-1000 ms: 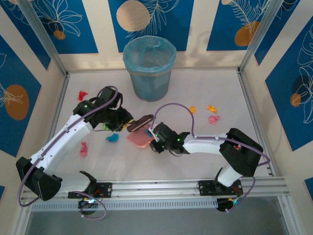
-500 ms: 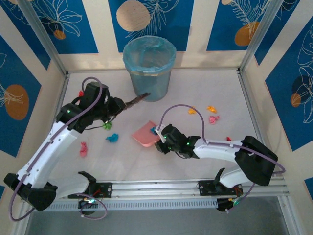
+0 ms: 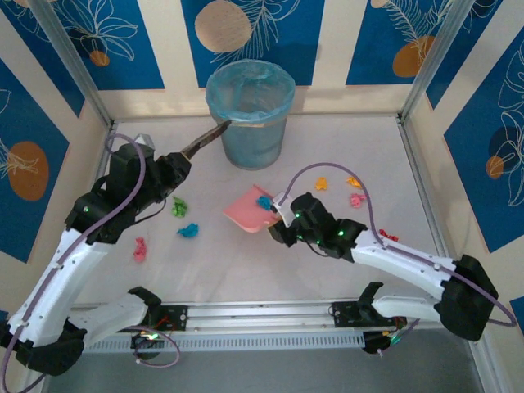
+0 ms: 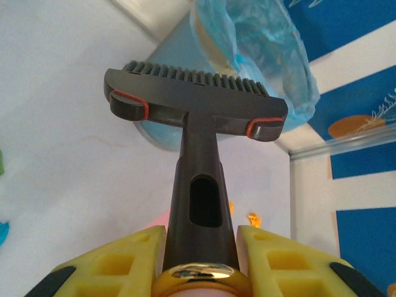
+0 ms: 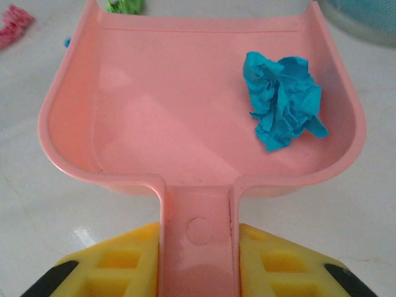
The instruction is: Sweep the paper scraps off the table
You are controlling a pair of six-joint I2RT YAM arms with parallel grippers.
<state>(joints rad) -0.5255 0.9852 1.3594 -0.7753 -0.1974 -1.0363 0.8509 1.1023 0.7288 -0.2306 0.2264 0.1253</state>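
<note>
left hand (image 4: 198,260): clamped on brush (image 4: 195,99) handle; bristles up beside the bin (image 3: 250,115) rim, 12 o'clock.
right hand (image 5: 198,260): gripping pink dustpan (image 5: 154,111) by its handle, mid-tabletop (image 3: 229,270).
paper scraps (image 3: 188,230): green, cyan, pink loose at pan's 9 o'clock; orange, pink at 3 o'clock.
blue scrap (image 5: 281,99): lying in pan.
step: probably emptying one catch.
next: carry pan level toward 12 o'clock, tip over bin, then sweep the rest.

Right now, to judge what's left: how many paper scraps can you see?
8 scraps: a blue one in the dustpan; green, blue and pink to its left; two orange, pink and red to its right. More may be hidden.
</note>
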